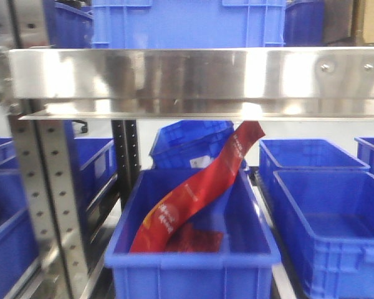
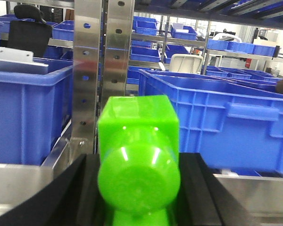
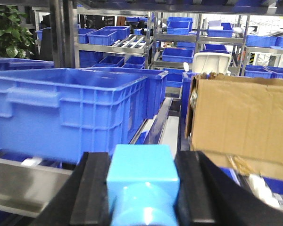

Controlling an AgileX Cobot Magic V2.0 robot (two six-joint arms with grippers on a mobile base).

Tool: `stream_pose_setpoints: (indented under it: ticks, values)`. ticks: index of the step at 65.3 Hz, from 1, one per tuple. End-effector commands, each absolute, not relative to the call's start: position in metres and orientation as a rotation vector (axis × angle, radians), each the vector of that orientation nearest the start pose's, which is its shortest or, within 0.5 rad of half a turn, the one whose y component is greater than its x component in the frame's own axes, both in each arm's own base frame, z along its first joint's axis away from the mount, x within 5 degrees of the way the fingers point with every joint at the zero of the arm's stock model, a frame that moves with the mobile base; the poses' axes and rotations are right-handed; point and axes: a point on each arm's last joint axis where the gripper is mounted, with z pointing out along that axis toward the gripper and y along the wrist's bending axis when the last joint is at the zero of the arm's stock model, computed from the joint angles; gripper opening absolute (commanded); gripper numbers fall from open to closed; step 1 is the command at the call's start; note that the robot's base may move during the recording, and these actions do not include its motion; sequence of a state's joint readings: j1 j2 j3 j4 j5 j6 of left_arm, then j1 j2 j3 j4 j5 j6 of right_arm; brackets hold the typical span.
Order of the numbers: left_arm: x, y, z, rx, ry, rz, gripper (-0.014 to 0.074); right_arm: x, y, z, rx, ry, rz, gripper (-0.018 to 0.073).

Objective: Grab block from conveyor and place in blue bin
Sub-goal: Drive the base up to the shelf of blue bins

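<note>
Both blocks are off the conveyor, which no view shows. Our left gripper [image 2: 141, 193] is closed on a green block [image 2: 137, 136], whose long axis points away from the wrist, square end foremost. The blue bin [image 2: 217, 113] lies ahead of it and to the right. We see its wall side-on, so we cannot see inside.

Our right gripper [image 3: 142, 197] clamps a pale blue block [image 3: 141, 169]. Here a blue bin [image 3: 66, 108] lies ahead and left, with a cardboard box [image 3: 240, 117] right of that bin. Neither arm looks clearly nearer a bin.

In the front view, the middle bin [image 1: 193, 258] holds a red packet [image 1: 193, 193] slanting up past its back wall.
</note>
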State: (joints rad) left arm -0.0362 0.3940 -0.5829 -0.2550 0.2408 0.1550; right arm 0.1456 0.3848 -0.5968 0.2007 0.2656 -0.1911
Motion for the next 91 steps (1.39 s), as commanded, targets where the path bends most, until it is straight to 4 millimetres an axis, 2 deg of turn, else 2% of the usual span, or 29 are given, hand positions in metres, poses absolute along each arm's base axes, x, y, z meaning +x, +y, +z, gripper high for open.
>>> stream_pose_setpoints:
  ticks: [1,91]
  values:
    - [0.0785,-0.0077,0.3629,0.001,1.504,-0.142,-0.0111,0.0749,0.0154,0.3652,-0.155,1.504,0.146,-0.0162]
    - [0.0785,-0.0077,0.3629,0.001,1.504,-0.142,-0.0111,0.0749,0.0154,0.3652,-0.155,1.504,0.146,-0.0162]
